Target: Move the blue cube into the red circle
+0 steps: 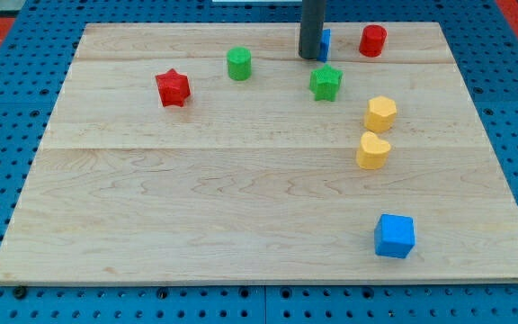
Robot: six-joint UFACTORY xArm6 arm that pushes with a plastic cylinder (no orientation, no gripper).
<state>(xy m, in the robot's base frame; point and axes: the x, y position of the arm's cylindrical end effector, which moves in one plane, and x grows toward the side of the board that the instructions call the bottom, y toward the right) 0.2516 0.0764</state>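
Camera view: my tip (310, 57) against half-hidden blue block (325, 43).

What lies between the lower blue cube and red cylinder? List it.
Camera view: yellow hexagon and yellow heart lie between blue cube and red cylinder. My tip stands by another blue block.

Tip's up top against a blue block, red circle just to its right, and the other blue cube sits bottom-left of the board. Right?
Not quite: the other blue cube sits at the bottom-right of the board, not bottom-left. The rest holds in the camera view: my tip is up top against a partly hidden blue block, with the red circle just to its right.
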